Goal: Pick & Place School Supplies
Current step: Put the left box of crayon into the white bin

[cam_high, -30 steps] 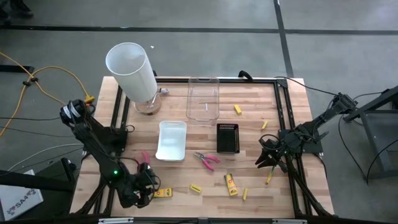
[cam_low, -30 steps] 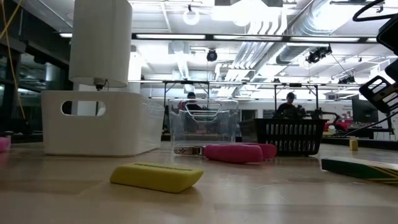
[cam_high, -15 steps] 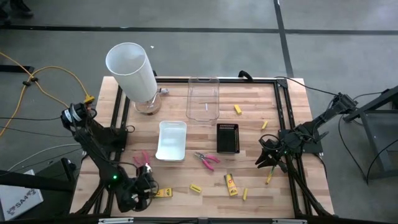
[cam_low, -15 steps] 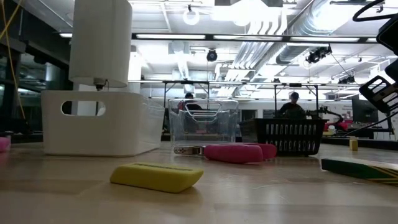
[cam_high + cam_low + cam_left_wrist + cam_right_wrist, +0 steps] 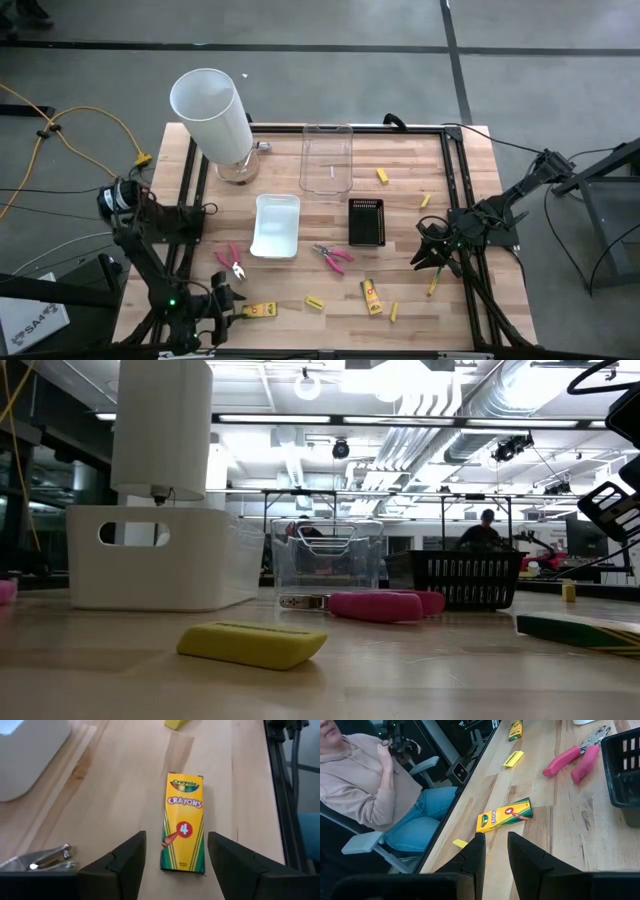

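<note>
Since its fingers stand wide with nothing between them, the left gripper (image 5: 175, 865) hangs over the crayon box (image 5: 183, 821) (flat on the table's near edge (image 5: 330, 335)), seemingly lined up to grab it.

Readable print: two crayon boxes.
Just ahead of my left claw (image 5: 175, 855), between its fingers, I read "Crayola", "CRAYONS" and a red "4" on the flat yellow cardboard crayon pack (image 5: 183, 822).
</note>
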